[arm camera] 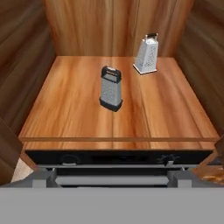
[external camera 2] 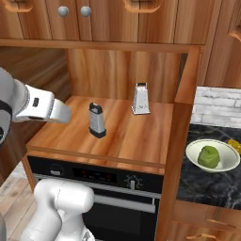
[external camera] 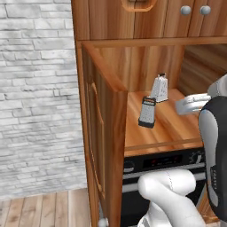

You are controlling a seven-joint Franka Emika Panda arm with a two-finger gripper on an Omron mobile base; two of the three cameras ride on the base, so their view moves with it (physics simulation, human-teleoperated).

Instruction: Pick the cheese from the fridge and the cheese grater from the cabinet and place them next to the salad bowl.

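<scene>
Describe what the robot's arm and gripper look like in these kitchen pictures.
The arm has smooth, rounded white shells with dark grey joint sections. Its last link is a pale boxy white piece with a small dark marking on its side. The gripper end looks light grey-white and blunt. No cables show.

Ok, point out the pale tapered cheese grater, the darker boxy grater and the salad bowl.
cheese grater point(arm camera: 146, 55): hand view, middle of its silver face.
darker boxy grater point(arm camera: 110, 91): hand view, its grey front face.
salad bowl point(external camera 2: 226, 162): right base view, bare white rim on the right.
</scene>
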